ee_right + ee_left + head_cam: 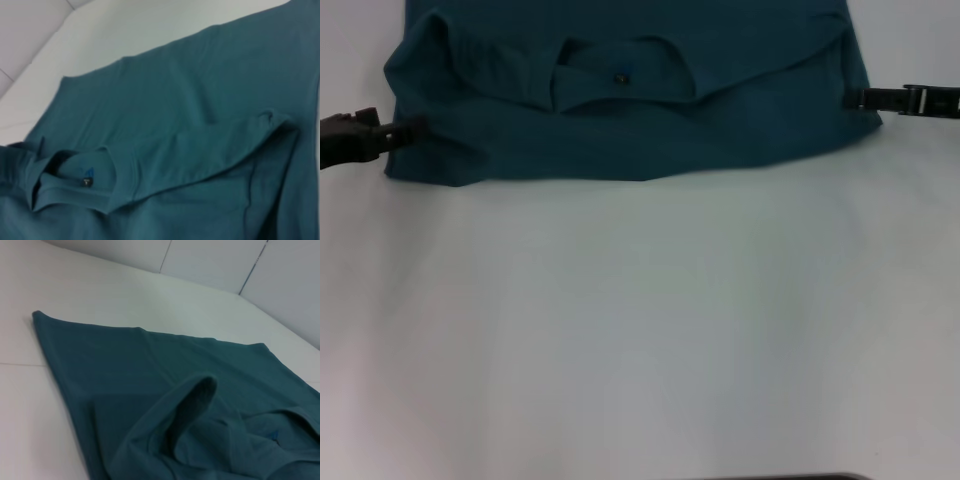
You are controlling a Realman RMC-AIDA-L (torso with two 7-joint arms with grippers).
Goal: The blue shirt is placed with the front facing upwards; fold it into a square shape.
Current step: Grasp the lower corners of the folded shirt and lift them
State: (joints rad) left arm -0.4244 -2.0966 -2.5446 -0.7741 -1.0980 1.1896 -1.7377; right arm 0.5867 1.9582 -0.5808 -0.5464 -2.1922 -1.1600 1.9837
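The dark teal-blue short-sleeved cotton shirt (620, 130) lies on the white surface (640, 330), short of its far edge, running out of the head view at the top, with its ribbed round collar (620, 80) and small dark neck label turned toward the robot and a band of cloth lying doubled along the near hem line. The left pincer (395, 135) sits at the shirt's left edge, its tips against the cloth, and the right pincer (855, 98) sits at the right edge; whether either is clamped on fabric or merely touching, I cannot tell. The shirt should handle as light, limp and unslippery: it will sag and crease wherever it is unsupported, so a fold likely holds only if both side edges are taken at matching points and carried level. The doubled sleeve ridges in the wrist views look like the firmest places to pinch.
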